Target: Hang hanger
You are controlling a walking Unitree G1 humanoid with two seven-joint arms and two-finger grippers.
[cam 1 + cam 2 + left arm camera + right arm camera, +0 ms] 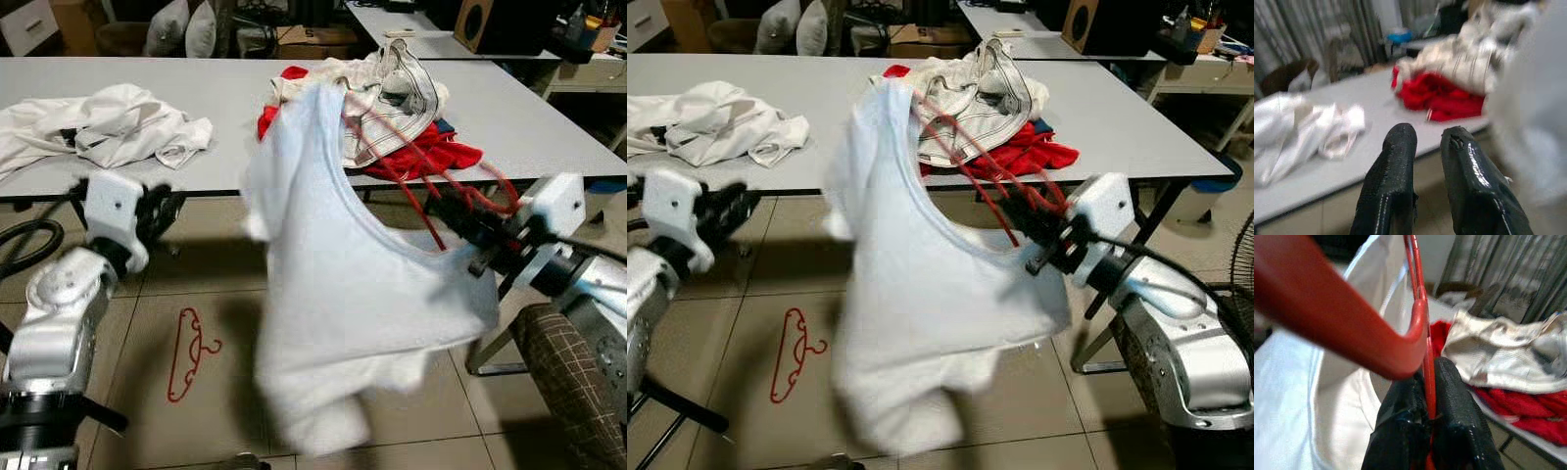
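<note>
Left eye view: I saw my right gripper (468,227) clamped on a red hanger (416,181) carrying a white shirt (343,294), which draped below and to the gripper's left; the left gripper (162,211) hovered free.
Right eye view: a second red hanger (794,354) lay on the floor (745,294), below my left gripper; the table (774,73) stood beyond both grippers.
Left wrist view: the left fingers (1388,186) stood slightly apart, gripping nothing; red clothes (1437,95) lay on the table ahead.
Right wrist view: the fingertips (1400,416) pinched the hanger's wire between them.
</note>
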